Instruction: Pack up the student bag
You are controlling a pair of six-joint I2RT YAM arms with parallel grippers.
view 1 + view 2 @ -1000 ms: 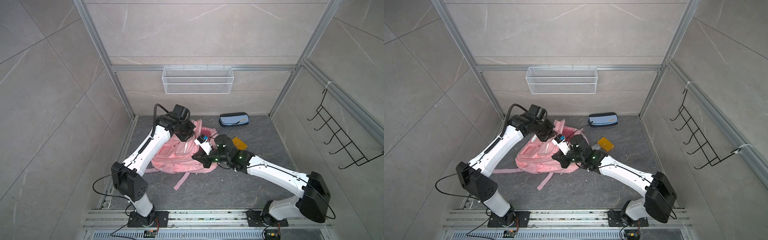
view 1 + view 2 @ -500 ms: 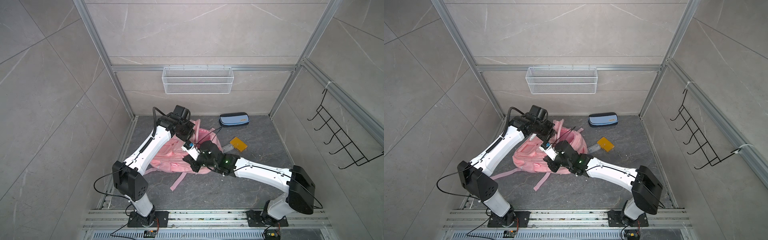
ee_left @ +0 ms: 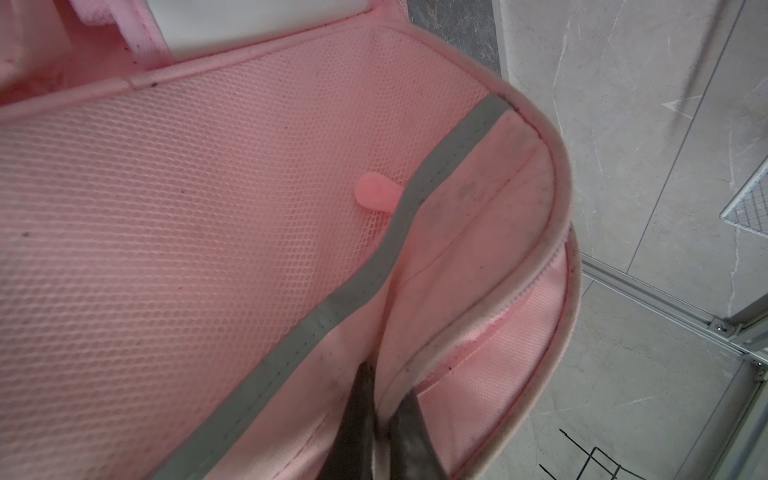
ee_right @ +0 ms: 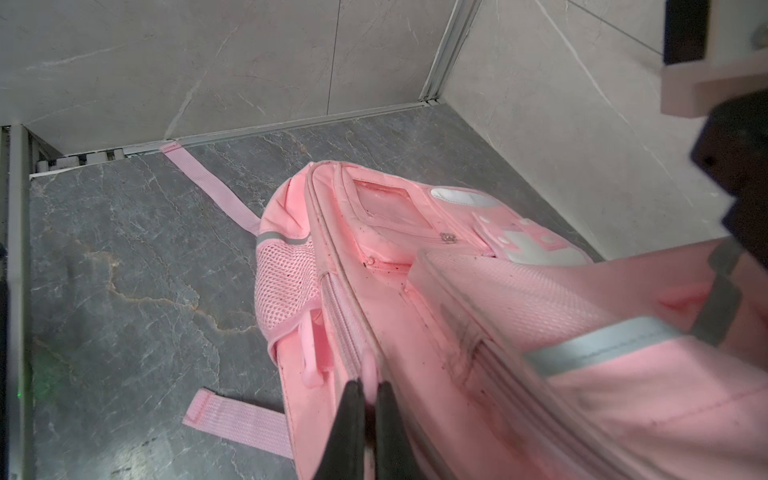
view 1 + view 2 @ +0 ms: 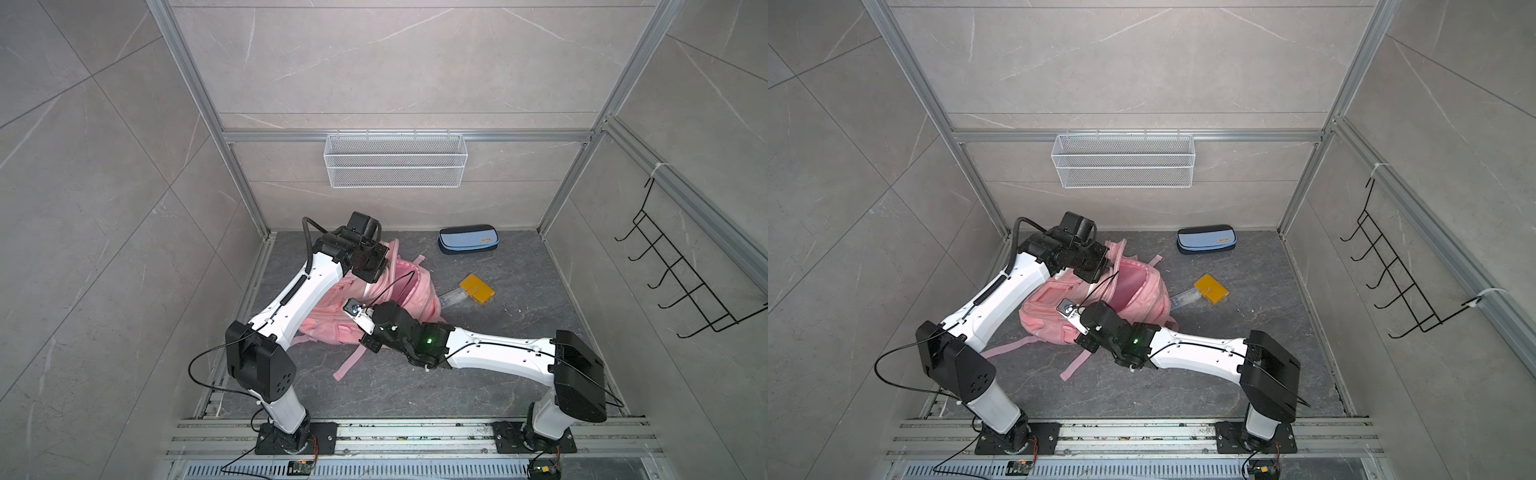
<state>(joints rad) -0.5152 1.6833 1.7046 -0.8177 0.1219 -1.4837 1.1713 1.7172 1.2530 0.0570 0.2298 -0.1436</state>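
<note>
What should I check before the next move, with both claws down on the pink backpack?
1. Left claw shut on the rim of the student bag: ok.
2. Right claw shut on the bag's zip pull: ok.
3. Main compartment open, with its inside showing in both top views: ok.
4. Blue pencil case packed: not ok, it lies out on the floor.
5. Yellow item packed: not ok, it is on the floor beside the bag.
6. Anything already inside the bag: cannot tell.
</note>
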